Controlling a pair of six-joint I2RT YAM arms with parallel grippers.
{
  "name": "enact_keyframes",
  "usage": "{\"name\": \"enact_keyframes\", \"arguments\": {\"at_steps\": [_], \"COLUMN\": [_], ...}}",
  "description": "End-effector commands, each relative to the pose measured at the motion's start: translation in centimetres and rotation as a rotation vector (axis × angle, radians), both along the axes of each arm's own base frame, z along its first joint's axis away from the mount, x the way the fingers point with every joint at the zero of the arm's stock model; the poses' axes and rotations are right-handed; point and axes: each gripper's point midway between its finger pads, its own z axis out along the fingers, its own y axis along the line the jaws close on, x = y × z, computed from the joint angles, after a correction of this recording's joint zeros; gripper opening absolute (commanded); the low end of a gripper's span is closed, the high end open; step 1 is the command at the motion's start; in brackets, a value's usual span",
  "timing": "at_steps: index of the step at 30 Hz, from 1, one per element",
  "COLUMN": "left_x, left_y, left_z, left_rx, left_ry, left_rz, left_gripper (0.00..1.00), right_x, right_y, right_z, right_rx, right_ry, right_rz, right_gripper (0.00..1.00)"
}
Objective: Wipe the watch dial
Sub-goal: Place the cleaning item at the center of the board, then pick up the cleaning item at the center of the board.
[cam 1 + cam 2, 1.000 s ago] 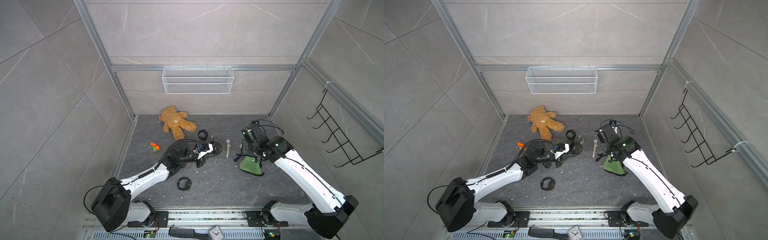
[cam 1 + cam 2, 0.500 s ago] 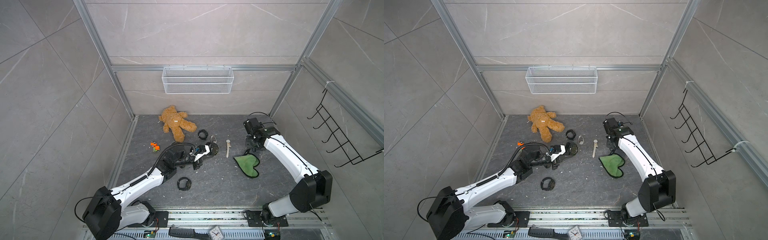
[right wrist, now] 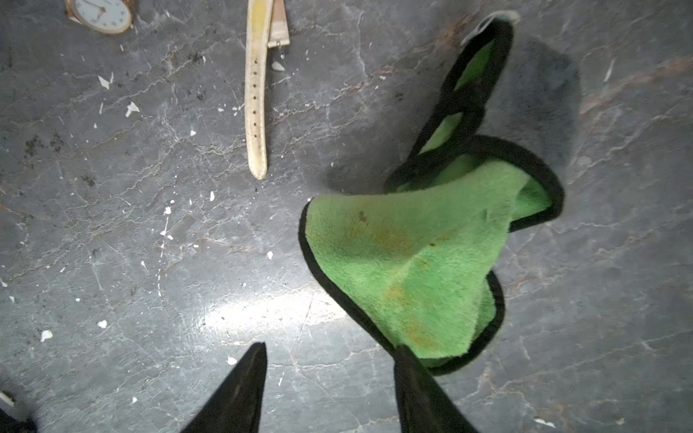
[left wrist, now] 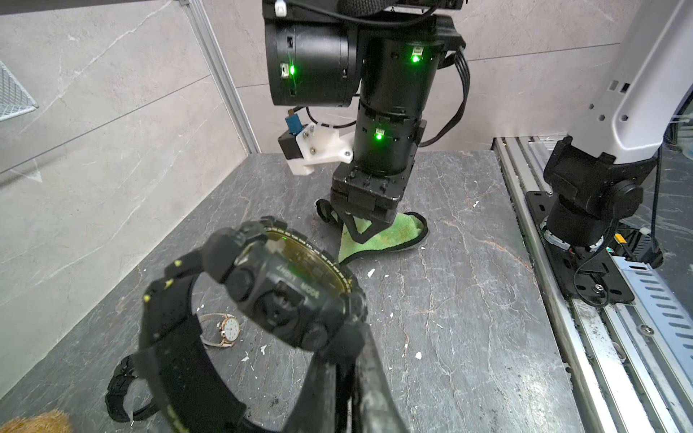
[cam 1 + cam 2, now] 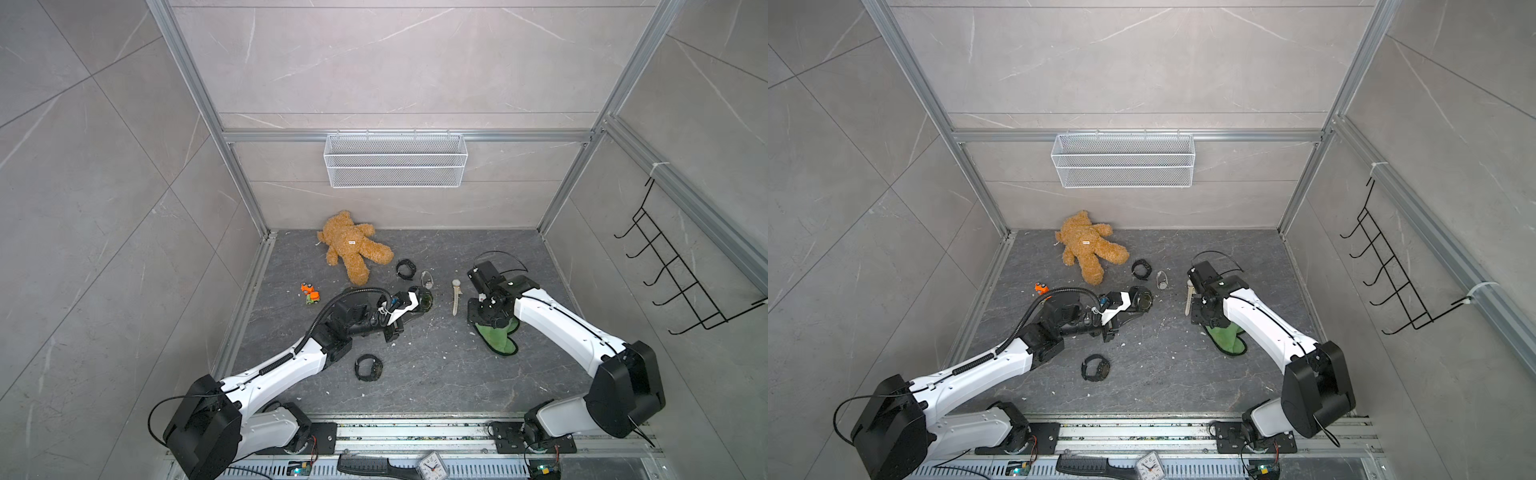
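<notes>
A comb [image 5: 374,464] and a small clock [image 5: 432,463] are noted at the near rail, clear of the work. Next in, a spare black watch [image 5: 368,368] lies on the floor [image 5: 436,374].

The left gripper [image 4: 337,360] is clamped on the strap of the watch [image 4: 285,288], which is held off the floor with its dial turned toward the right arm. The right gripper [image 3: 330,360] stands with jaws parted, empty, just over the edge of the cloth [image 3: 412,262]; one finger [image 3: 416,378] overlaps the cloth's corner, and contact cannot be confirmed.

Risks judged from this position:
- If the jaws close where they stand, only the hem may be caught, or nothing, and the cloth may slip free on lifting.
- The cloth is bunched and stained; a poor fold may present the hem, not the pile, to the dial.
- The watch is held by the strap alone; wiping pressure may swing it or pull it out.

The spread of the right jaws is shown only in the right wrist view; the grip on the strap and the dial's facing, only in the left wrist view. In both top views these details are hidden by the arms, but the far items, a beige strap [image 5: 456,297] and a teddy [image 5: 353,247], are placed.
</notes>
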Motion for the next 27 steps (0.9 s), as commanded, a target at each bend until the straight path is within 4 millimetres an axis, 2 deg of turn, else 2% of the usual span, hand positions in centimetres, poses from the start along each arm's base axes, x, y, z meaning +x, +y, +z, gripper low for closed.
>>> {"name": "enact_keyframes", "arguments": {"at_steps": [1, 12, 21, 23, 25, 27], "left_x": [0.0, 0.2, 0.3, 0.4, 0.5, 0.6], "left_y": [0.1, 0.5, 0.7, 0.7, 0.8, 0.8], "left_z": [1.5, 1.5, 1.7, 1.8, 1.9, 1.9], "left_rx": [-0.036, -0.018, -0.001, 0.001, 0.003, 0.007], "left_ry": [-0.025, -0.037, -0.045, -0.047, -0.050, -0.051], "left_rz": [0.008, 0.036, 0.041, 0.043, 0.043, 0.042], "left_gripper": [0.00, 0.00, 0.00, 0.00, 0.00, 0.00], "right_x": [0.7, 2.1, 2.9, 3.1, 3.1, 2.9], "right_y": [-0.2, -0.9, -2.7, -2.9, -3.1, -3.1], "right_z": [-1.3, -3.9, -5.8, -5.8, -5.2, -4.0], "right_rx": [-0.028, -0.100, -0.147, -0.138, -0.138, -0.126], "right_ry": [0.010, 0.056, 0.064, 0.063, 0.054, 0.035], "right_rz": [-0.056, -0.172, -0.245, -0.241, -0.240, -0.224], "right_gripper": [0.57, 0.64, 0.61, 0.50, 0.24, 0.04]}}
